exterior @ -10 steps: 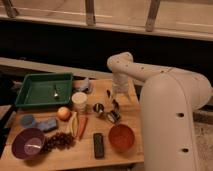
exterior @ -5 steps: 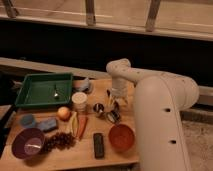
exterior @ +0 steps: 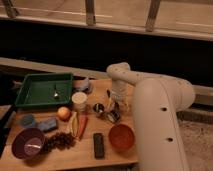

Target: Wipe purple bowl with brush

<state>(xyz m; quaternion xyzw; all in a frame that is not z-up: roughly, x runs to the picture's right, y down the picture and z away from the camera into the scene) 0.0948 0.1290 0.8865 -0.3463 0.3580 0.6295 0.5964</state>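
The purple bowl (exterior: pixel 27 143) stands at the front left corner of the wooden table (exterior: pixel 102 87) and looks empty. My gripper (exterior: pixel 114 103) hangs at the end of the white arm (exterior: pixel 150 95) over the table's middle right, far from the bowl. A slim dark stick (exterior: pixel 107 97), likely the brush handle, stands just left of the gripper beside two small metal cups (exterior: pixel 99 108). Its head is hidden, and I cannot tell whether the gripper holds it.
A green tray (exterior: pixel 44 90) sits at the back left. A white cup (exterior: pixel 79 101), an orange fruit (exterior: pixel 63 113), a carrot (exterior: pixel 82 126), grapes (exterior: pixel 60 141) and blue sponges (exterior: pixel 48 124) lie between. An orange-brown bowl (exterior: pixel 121 136) and a black block (exterior: pixel 98 145) are at the front.
The arm has shifted slightly left and lower, and its large white body now fills slightly less of the right side. The objects on the table have not moved.
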